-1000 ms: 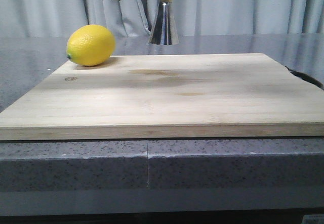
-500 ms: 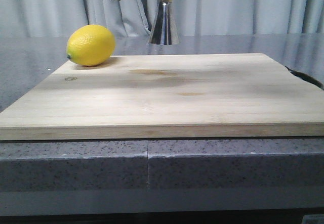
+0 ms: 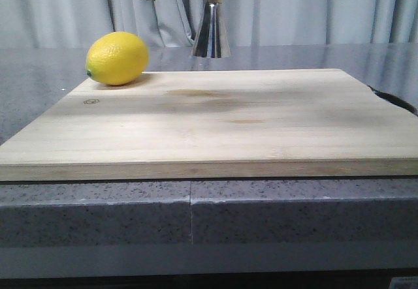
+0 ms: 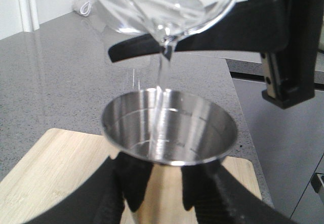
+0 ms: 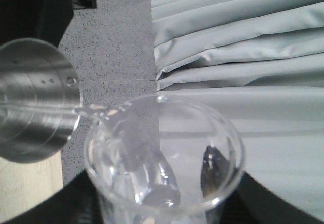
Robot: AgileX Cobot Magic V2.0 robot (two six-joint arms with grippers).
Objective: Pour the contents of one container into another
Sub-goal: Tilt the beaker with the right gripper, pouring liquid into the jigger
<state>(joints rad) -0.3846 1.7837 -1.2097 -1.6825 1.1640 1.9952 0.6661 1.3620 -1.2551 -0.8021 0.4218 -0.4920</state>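
Beaker (image 5: 162,163): clear glass, held tipped in the right gripper (image 5: 152,209), whose dark fingers close on its lower wall; its pour lip sits just above the jigger (image 4: 169,133), and a thin stream of clear liquid falls from lip to cup. Judged light, rigid, breakable and slick where wet, so the hold belongs low on the body, clear of the lip, with moderate pressure. The jigger, polished steel, is clamped above its lower cone by the left gripper (image 4: 167,188), fingers shut against both sides; judged stiff, slippery and narrow-mouthed, it leaves little margin for stream drift. In the front view it hangs aloft past the far edge of a pale wooden board (image 3: 215,126) lying flat on the speckled grey counter (image 3: 98,204). A lemon (image 3: 117,58) rests at the board's far left corner. Grey curtains (image 3: 313,8) close the background.
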